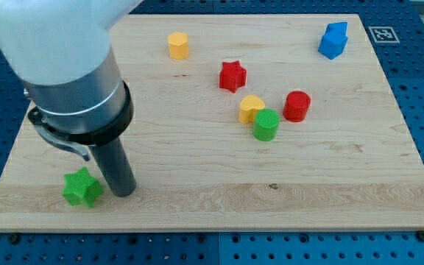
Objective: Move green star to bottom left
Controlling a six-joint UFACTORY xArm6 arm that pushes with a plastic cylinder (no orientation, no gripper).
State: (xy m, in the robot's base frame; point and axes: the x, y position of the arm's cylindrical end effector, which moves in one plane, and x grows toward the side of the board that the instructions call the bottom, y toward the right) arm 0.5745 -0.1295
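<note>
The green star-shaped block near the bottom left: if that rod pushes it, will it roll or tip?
The green star-shaped block looks low and flat-based, so it likely slides rather than tips. Its points probably stop it rolling, though it may twist. My tip stands just to its right.

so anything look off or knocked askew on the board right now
Nothing stands out. The green star sits flat near the board's bottom-left corner, my tip just to its right. The other blocks rest upright on the board, none tipped or hanging over an edge.

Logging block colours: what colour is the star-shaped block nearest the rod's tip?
Green: the green star, just left of my tip, camera view.
</note>
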